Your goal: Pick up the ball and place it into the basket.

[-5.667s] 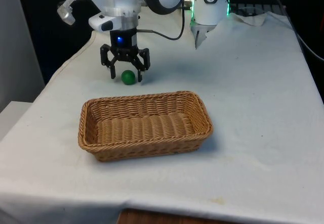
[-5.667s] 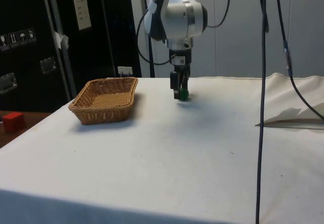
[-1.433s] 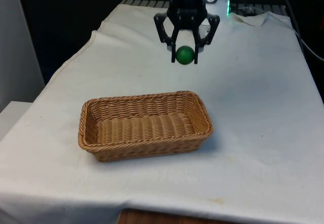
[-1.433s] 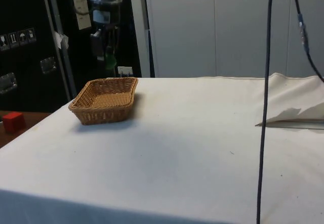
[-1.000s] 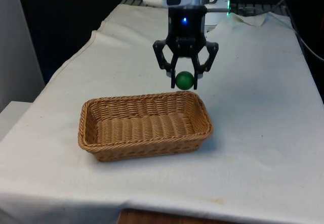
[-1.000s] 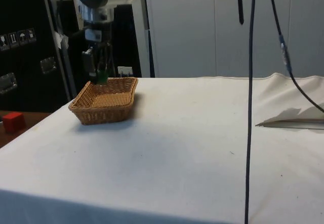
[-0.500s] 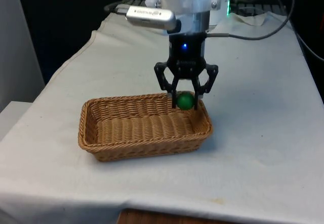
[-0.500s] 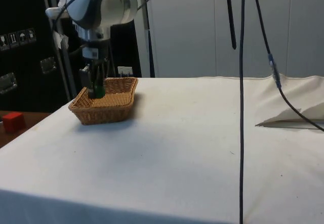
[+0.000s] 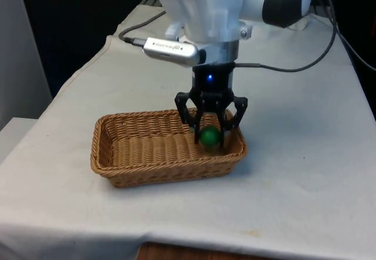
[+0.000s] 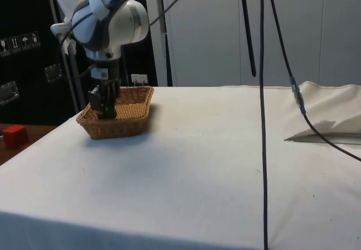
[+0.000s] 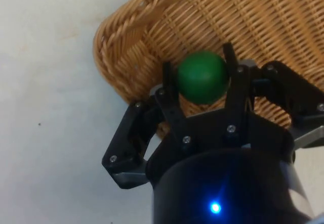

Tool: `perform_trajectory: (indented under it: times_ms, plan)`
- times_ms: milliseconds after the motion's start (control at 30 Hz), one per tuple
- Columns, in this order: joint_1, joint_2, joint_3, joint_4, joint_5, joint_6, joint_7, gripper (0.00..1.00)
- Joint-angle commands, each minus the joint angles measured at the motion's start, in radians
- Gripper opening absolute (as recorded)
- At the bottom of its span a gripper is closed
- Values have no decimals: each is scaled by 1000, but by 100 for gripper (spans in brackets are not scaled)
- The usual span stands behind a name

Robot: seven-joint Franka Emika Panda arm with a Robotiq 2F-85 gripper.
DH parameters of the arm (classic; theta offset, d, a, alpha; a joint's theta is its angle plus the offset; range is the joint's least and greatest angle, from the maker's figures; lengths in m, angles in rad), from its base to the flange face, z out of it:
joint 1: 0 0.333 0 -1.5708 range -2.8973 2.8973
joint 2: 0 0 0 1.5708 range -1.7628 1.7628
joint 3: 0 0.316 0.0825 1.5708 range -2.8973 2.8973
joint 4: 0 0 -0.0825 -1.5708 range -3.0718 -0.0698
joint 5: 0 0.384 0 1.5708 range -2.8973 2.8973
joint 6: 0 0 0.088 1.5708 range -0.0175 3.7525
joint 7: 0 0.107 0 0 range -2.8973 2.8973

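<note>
My black gripper [image 9: 209, 138] is shut on a small green ball [image 9: 209, 135], seen close up as the green ball [image 11: 202, 77] pinched between the two fingers [image 11: 170, 100]. I hold it inside the wicker basket [image 9: 121, 161], at the end on the front view's right, just within the rim. From the side, the gripper [image 10: 106, 110] reaches down into the basket [image 10: 131, 126] near its nearer end. Whether the ball touches the basket floor I cannot tell.
The woven basket rim [image 11: 112, 31] curves close around the fingers. A crumpled fold of white cloth [image 10: 330, 127] lies at the side view's right, and black cables [image 10: 262, 114] hang down over the table. A small red block [image 10: 14, 135] sits off the table's left.
The gripper has come down with the ball, from above the basket's far rim into the basket itself. Before that, it closed on the ball on the table and lifted it.
</note>
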Motion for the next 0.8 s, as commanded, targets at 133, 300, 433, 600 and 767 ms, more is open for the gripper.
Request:
perform_trajectory:
  times_ms: [133, 300, 433, 600, 767]
  plan:
    - [-20, 52, 9, 43, 20, 4, -6, 0]
    - [-20, 64, 4, 57, 29, -4, -4, 0]
    - [-21, 64, 3, 58, 29, -5, -3, 0]
    - [-19, 65, 1, 57, 27, -4, -1, 0]
    - [-17, 65, 0, 56, 26, -3, 0, 22]
